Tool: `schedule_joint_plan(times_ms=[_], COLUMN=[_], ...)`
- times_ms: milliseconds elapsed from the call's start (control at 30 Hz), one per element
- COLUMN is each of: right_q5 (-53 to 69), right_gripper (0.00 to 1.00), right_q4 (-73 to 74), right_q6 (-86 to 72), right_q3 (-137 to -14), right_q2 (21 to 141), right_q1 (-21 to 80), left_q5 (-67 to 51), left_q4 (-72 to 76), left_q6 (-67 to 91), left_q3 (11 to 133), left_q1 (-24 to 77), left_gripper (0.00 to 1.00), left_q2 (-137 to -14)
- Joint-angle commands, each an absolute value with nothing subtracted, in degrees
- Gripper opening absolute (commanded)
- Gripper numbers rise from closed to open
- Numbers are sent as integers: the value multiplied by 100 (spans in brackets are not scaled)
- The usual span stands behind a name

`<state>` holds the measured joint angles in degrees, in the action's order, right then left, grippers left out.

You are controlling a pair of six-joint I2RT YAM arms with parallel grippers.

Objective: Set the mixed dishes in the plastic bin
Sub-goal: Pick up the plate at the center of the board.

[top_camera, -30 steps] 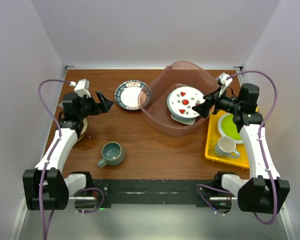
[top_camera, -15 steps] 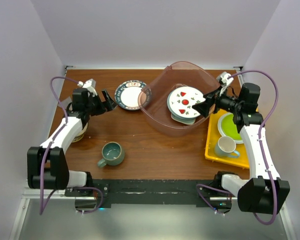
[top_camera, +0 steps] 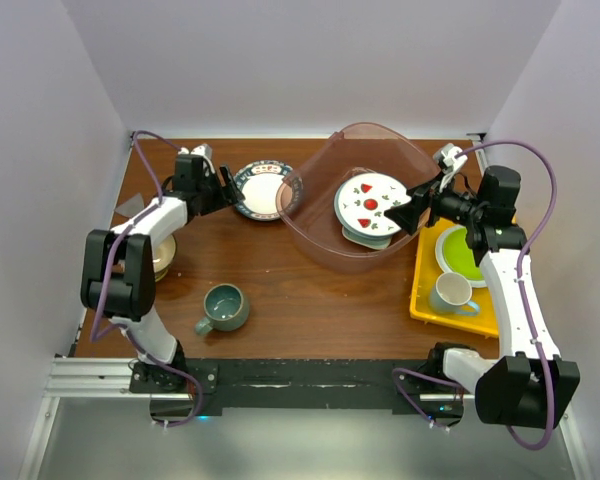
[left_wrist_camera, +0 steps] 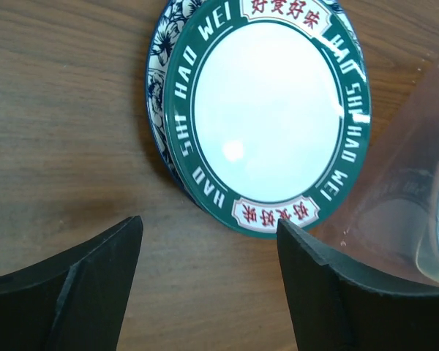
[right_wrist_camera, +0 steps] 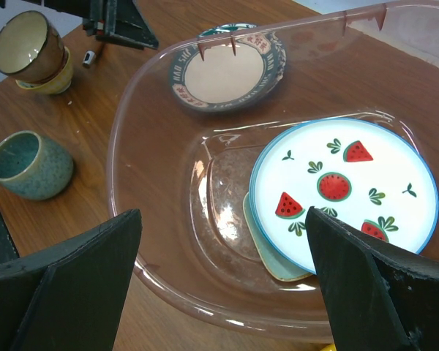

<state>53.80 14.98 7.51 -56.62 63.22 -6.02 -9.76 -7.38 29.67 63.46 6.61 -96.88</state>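
Here the green-rimmed plate [left_wrist_camera: 267, 117] sits flat on the table [top_camera: 280, 290] just beside the left wall of the bin [top_camera: 325, 255], a watermelon plate [right_wrist_camera: 342, 186] lying inside the bin. The left tool [left_wrist_camera: 208, 234], jaws apart and empty, faces the green-rimmed plate's edge; such a low rim may slip free, or be shoved against the bin. The right tool [right_wrist_camera: 223, 219] hangs open over the bin's right rim

1. The green-banded plate [left_wrist_camera: 267, 117]: white centre, white lettering, red characters on white panels; a blue-floral plate [left_wrist_camera: 159, 44] lies beneath.
2. The watermelon plate [right_wrist_camera: 342, 186]: white, blue rim, red slices, green leaves; a mint dish [right_wrist_camera: 267, 252] shows at its seven o'clock.
3. The plastic bin [right_wrist_camera: 124, 146]: translucent pinkish.
4. The mug [right_wrist_camera: 25, 164]: speckled grey-teal.
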Motion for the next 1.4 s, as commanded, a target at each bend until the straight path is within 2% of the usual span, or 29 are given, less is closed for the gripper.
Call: schedule_joint_plan(times_ms=[0, 433, 533, 1367], right_q5=[5502, 5520, 5520, 5572], right_gripper=[98, 98, 98, 98], right_q4=[1274, 1283, 1292, 1283], right_q6=[721, 747, 756, 765], right_q3=[-5625, -5625, -5625, -5625], right_q2=[6144, 6161, 6161, 6179], right_q1=[-615, -615, -624, -642], left_q5=[-993, -905, -870, -940], left_q4=[-405, -510, -606, -1011], left_q6=[3094, 2734, 2681, 2426], left_q3=[6846, 7540, 7716, 8341], left_q1=[677, 659, 650, 642], left_gripper=[73, 48, 45, 48], left_q2=[-10133, -10924, -11117, -11742])
